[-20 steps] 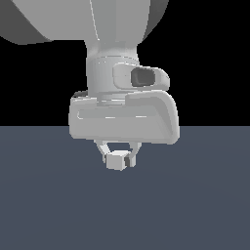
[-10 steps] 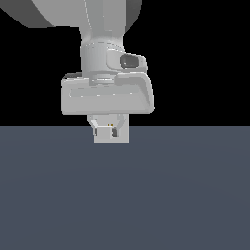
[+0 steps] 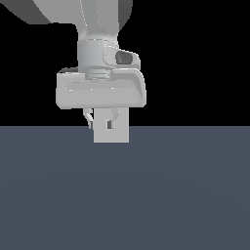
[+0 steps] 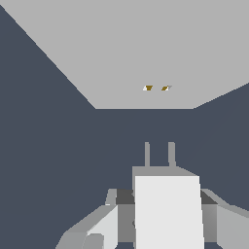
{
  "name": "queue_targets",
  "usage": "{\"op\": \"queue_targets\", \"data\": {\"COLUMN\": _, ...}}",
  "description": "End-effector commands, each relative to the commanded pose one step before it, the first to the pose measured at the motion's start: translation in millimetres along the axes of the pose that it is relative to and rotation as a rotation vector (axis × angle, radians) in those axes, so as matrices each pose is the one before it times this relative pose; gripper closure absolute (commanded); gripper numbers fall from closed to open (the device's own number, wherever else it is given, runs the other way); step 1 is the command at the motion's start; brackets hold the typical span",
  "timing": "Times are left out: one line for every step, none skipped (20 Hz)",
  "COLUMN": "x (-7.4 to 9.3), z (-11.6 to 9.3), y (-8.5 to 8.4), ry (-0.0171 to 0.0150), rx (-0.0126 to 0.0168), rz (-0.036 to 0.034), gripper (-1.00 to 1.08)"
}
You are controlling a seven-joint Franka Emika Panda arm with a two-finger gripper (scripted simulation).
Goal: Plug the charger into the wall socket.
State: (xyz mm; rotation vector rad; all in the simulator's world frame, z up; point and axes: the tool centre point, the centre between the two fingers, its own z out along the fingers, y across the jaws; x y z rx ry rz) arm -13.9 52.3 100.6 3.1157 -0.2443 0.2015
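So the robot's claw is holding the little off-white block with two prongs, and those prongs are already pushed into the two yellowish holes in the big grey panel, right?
Not quite. The gripper does hold the small off-white block charger, but its two prongs are not in yet. The wrist view shows dark floor between the prong tips and the flat light-grey square socket panel, whose two yellowish holes remain uncovered ahead.

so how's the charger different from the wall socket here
The charger is a small block with two thin prongs sticking out; the wall socket is a much larger flat panel with two tiny yellowish dots. The charger sits between the fingers of the gripper, while the wall socket stands free ahead of the prongs, not touching them. The charger looks near white, the wall socket a duller grey. Both are plain and pale.
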Motion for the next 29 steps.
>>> {"op": "queue_targets", "data": {"x": -0.30, "z": 0.54, "y": 0.17, "ry": -0.00082, "rx": -0.00034, "rz": 0.00052, "gripper": 1.08}}
{"op": "queue_targets", "data": {"x": 0.00, "z": 0.00, "y": 0.00, "ry": 0.00000, "rx": 0.00000, "rz": 0.00000, "gripper": 1.08}}
{"op": "queue_targets", "data": {"x": 0.00, "z": 0.00, "y": 0.00, "ry": 0.00000, "rx": 0.00000, "rz": 0.00000, "gripper": 1.08}}
{"op": "queue_targets", "data": {"x": 0.00, "z": 0.00, "y": 0.00, "ry": 0.00000, "rx": 0.00000, "rz": 0.00000, "gripper": 1.08}}
{"op": "queue_targets", "data": {"x": -0.09, "z": -0.07, "y": 0.06, "ry": 0.00000, "rx": 0.00000, "rz": 0.00000, "gripper": 1.08}}
{"op": "queue_targets", "data": {"x": 0.19, "z": 0.03, "y": 0.00, "ry": 0.00000, "rx": 0.00000, "rz": 0.00000, "gripper": 1.08}}
{"op": "queue_targets", "data": {"x": 0.57, "z": 0.08, "y": 0.01, "ry": 0.00000, "rx": 0.00000, "rz": 0.00000, "gripper": 1.08}}
{"op": "queue_targets", "data": {"x": 0.95, "z": 0.13, "y": 0.02, "ry": 0.00000, "rx": 0.00000, "rz": 0.00000, "gripper": 1.08}}
{"op": "queue_targets", "data": {"x": 1.33, "z": 0.18, "y": 0.02, "ry": 0.00000, "rx": 0.00000, "rz": 0.00000, "gripper": 1.08}}
{"op": "queue_targets", "data": {"x": 1.71, "z": 0.23, "y": 0.03, "ry": 0.00000, "rx": 0.00000, "rz": 0.00000, "gripper": 1.08}}
{"op": "queue_targets", "data": {"x": 2.08, "z": 0.28, "y": 0.02, "ry": 0.00000, "rx": 0.00000, "rz": 0.00000, "gripper": 1.08}}
{"op": "queue_targets", "data": {"x": 2.45, "z": 0.33, "y": 0.02, "ry": 0.00000, "rx": 0.00000, "rz": 0.00000, "gripper": 1.08}}
{"op": "queue_targets", "data": {"x": 2.82, "z": 0.38, "y": 0.02, "ry": 0.00000, "rx": 0.00000, "rz": 0.00000, "gripper": 1.08}}
{"op": "queue_targets", "data": {"x": 3.18, "z": 0.42, "y": 0.01, "ry": 0.00000, "rx": 0.00000, "rz": 0.00000, "gripper": 1.08}}
{"op": "queue_targets", "data": {"x": 3.54, "z": 0.47, "y": 0.01, "ry": 0.00000, "rx": 0.00000, "rz": 0.00000, "gripper": 1.08}}
{"op": "queue_targets", "data": {"x": 3.88, "z": 0.51, "y": 0.01, "ry": 0.00000, "rx": 0.00000, "rz": 0.00000, "gripper": 1.08}}
{"op": "queue_targets", "data": {"x": 4.18, "z": 0.55, "y": 0.01, "ry": 0.00000, "rx": 0.00000, "rz": 0.00000, "gripper": 1.08}}
{"op": "queue_targets", "data": {"x": 3.95, "z": 0.52, "y": 0.00, "ry": 0.00000, "rx": 0.00000, "rz": 0.00000, "gripper": 1.08}}
{"op": "queue_targets", "data": {"x": 3.56, "z": 0.47, "y": 0.00, "ry": 0.00000, "rx": 0.00000, "rz": 0.00000, "gripper": 1.08}}
{"op": "queue_targets", "data": {"x": 3.17, "z": 0.41, "y": 0.00, "ry": 0.00000, "rx": 0.00000, "rz": 0.00000, "gripper": 1.08}}
{"op": "queue_targets", "data": {"x": 2.79, "z": 0.36, "y": 0.00, "ry": 0.00000, "rx": 0.00000, "rz": 0.00000, "gripper": 1.08}}
{"op": "queue_targets", "data": {"x": 2.42, "z": 0.31, "y": -0.01, "ry": 0.00000, "rx": 0.00000, "rz": 0.00000, "gripper": 1.08}}
{"op": "queue_targets", "data": {"x": 2.05, "z": 0.26, "y": -0.01, "ry": 0.00000, "rx": 0.00000, "rz": 0.00000, "gripper": 1.08}}
{"op": "queue_targets", "data": {"x": 1.68, "z": 0.21, "y": -0.02, "ry": 0.00000, "rx": 0.00000, "rz": 0.00000, "gripper": 1.08}}
{"op": "queue_targets", "data": {"x": 1.32, "z": 0.16, "y": -0.03, "ry": 0.00000, "rx": 0.00000, "rz": 0.00000, "gripper": 1.08}}
{"op": "queue_targets", "data": {"x": 0.97, "z": 0.11, "y": -0.04, "ry": 0.00000, "rx": 0.00000, "rz": 0.00000, "gripper": 1.08}}
{"op": "queue_targets", "data": {"x": 0.61, "z": 0.07, "y": -0.04, "ry": 0.00000, "rx": 0.00000, "rz": 0.00000, "gripper": 1.08}}
{"op": "queue_targets", "data": {"x": 0.26, "z": 0.02, "y": -0.05, "ry": 0.00000, "rx": 0.00000, "rz": 0.00000, "gripper": 1.08}}
{"op": "queue_targets", "data": {"x": -0.04, "z": -0.02, "y": -0.04, "ry": 0.00000, "rx": 0.00000, "rz": 0.00000, "gripper": 1.08}}
